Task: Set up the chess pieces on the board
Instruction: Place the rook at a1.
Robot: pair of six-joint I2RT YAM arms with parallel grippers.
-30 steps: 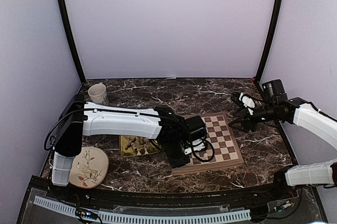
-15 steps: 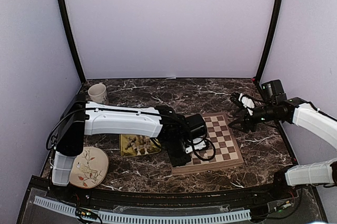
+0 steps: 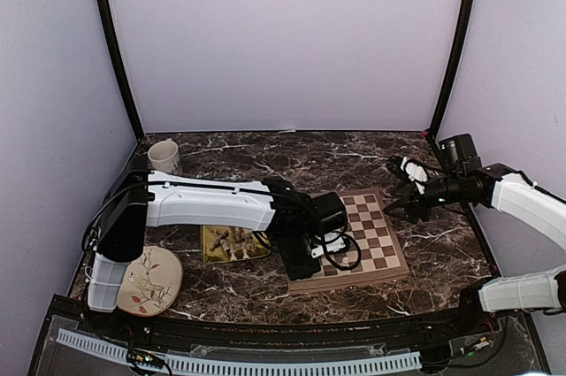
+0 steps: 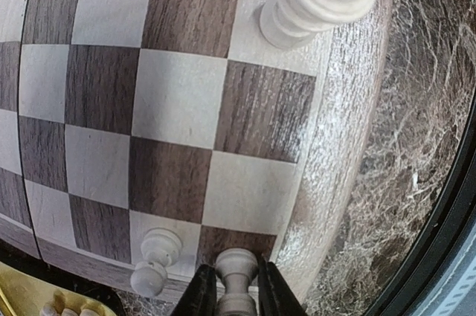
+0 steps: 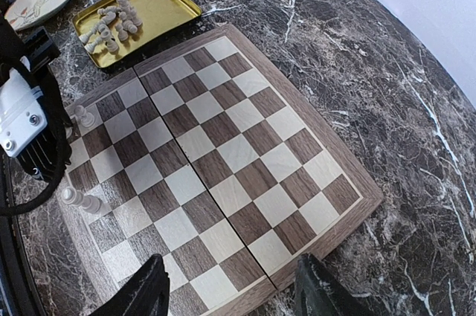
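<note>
Three chess pieces (image 4: pixel 316 0) are standing on the board (image 4: pixel 178 108), all close to the frame on the left arm's side.

- Left end effector (image 4: pixel 236 300) is reaching straight down over one piece (image 4: pixel 236 268) on a dark edge square, with a neighbour (image 4: pixel 155 260) just beside it on a light square.
- Its fingers (image 4: pixel 201 297) are flanking the stem very closely. Whether they are pinching or only bracketing it, I cannot tell.
- The piece is standing upright with its base on the square, so I am judging this to be the set-down step.
- Right end effector (image 5: pixel 234 294) is hovering above the opposite side of the board, jaws spread wide and carrying nothing. It is probably staying clear so the arms are not crowding each other.
- Remaining pieces (image 5: pixel 111 26) are lying jumbled in the gold tray (image 5: pixel 160 4), which is sitting on the surface (image 3: pixel 354 150) just beside the board's left corner. That is putting it within the left arm's reach.
- Most board squares are showing bare, so the setup is looking barely begun.
</note>
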